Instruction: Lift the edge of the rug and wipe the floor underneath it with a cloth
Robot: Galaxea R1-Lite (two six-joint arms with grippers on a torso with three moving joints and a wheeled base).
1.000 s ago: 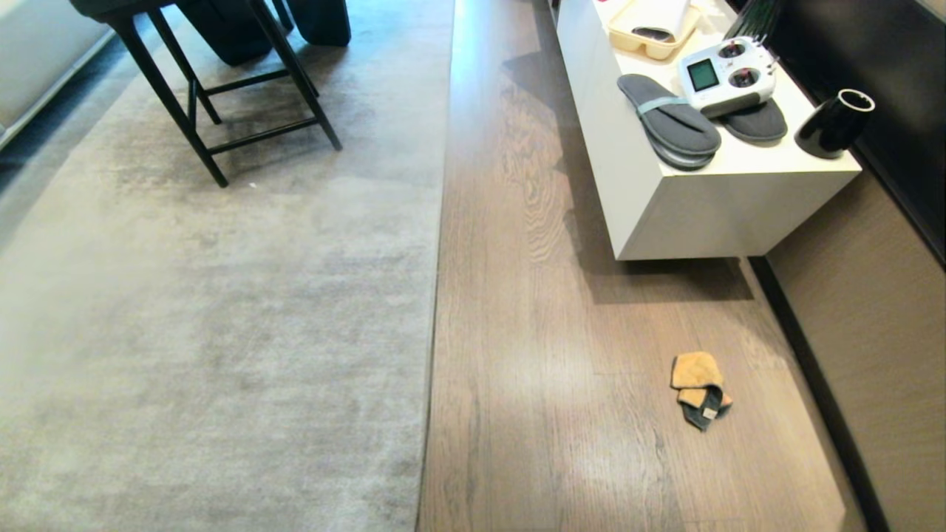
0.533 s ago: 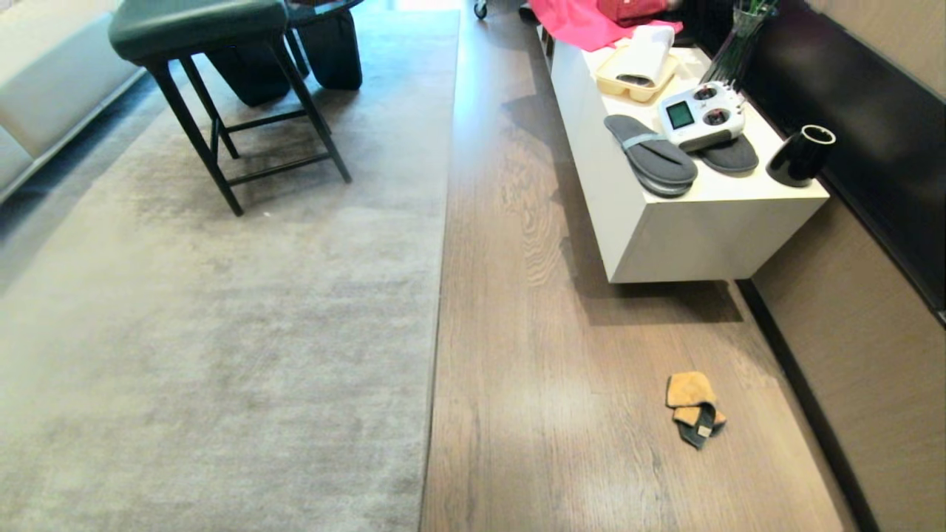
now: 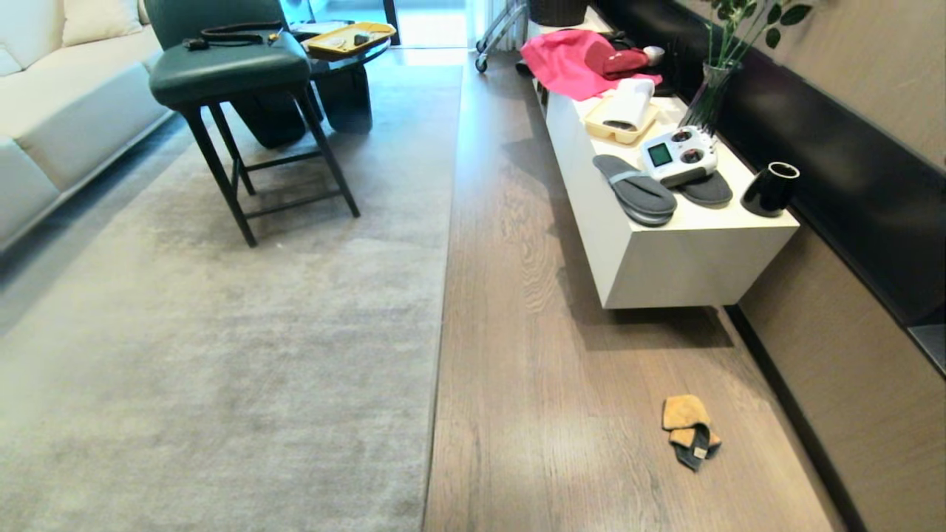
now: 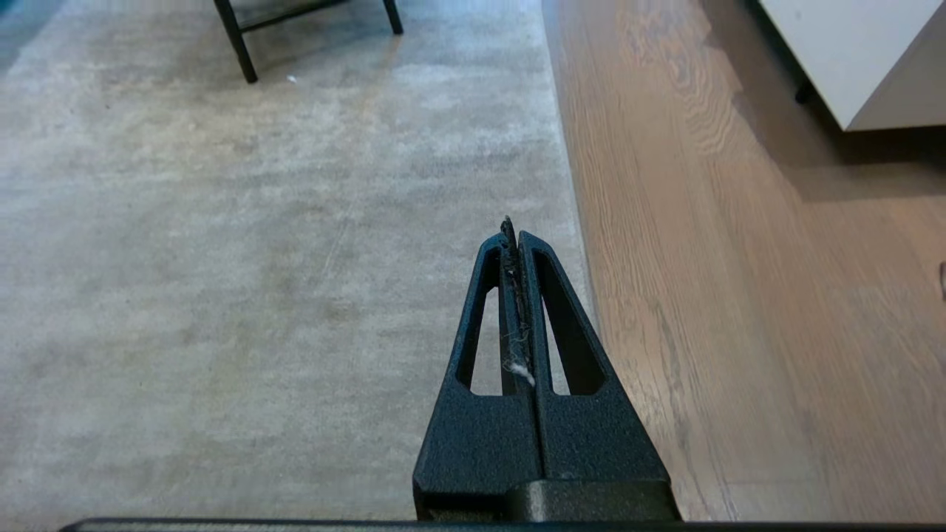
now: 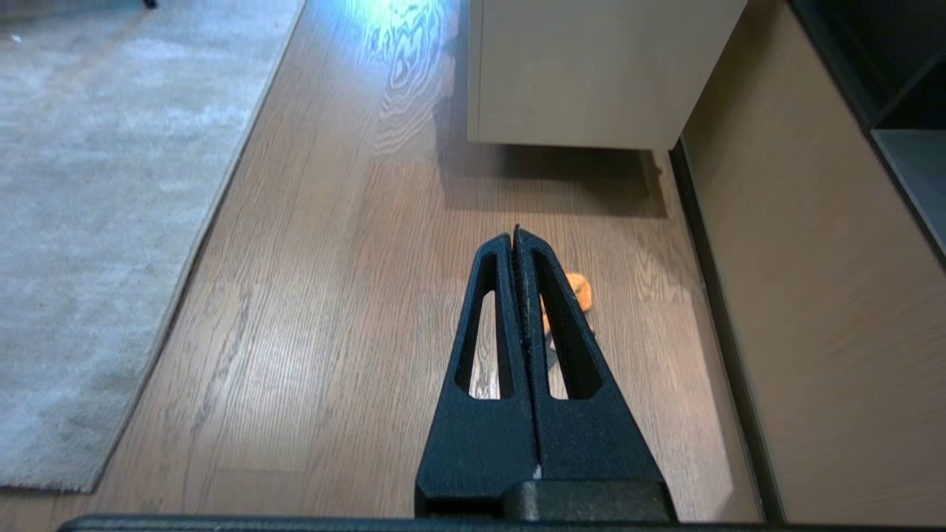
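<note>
A pale grey rug covers the left of the head view; its straight rug edge [image 3: 439, 325] lies flat against the brown plank floor [image 3: 532, 369]. The orange-tan cloth [image 3: 689, 428] with a dark grey trim sits crumpled on the floor at the lower right, near the wall. Neither arm shows in the head view. My left gripper [image 4: 513, 227] hangs shut and empty above the rug, close to the rug edge [image 4: 573, 214]. My right gripper [image 5: 515, 235] is shut and empty above the floor [image 5: 332, 295], with the cloth [image 5: 579, 290] partly hidden behind its fingers.
A white low cabinet [image 3: 665, 258] stands right of the floor strip, carrying dark grey slippers [image 3: 635, 193], a white remote controller [image 3: 671, 155], a black cup [image 3: 768, 189] and pink-red fabric [image 3: 569, 63]. A dark stool [image 3: 244, 111] stands on the rug, a pale sofa [image 3: 52, 96] at far left.
The whole head view has tilted upward, so the stool, cabinet and cloth sit lower in the picture and more of the room's far end shows. Nothing on the floor moved.
</note>
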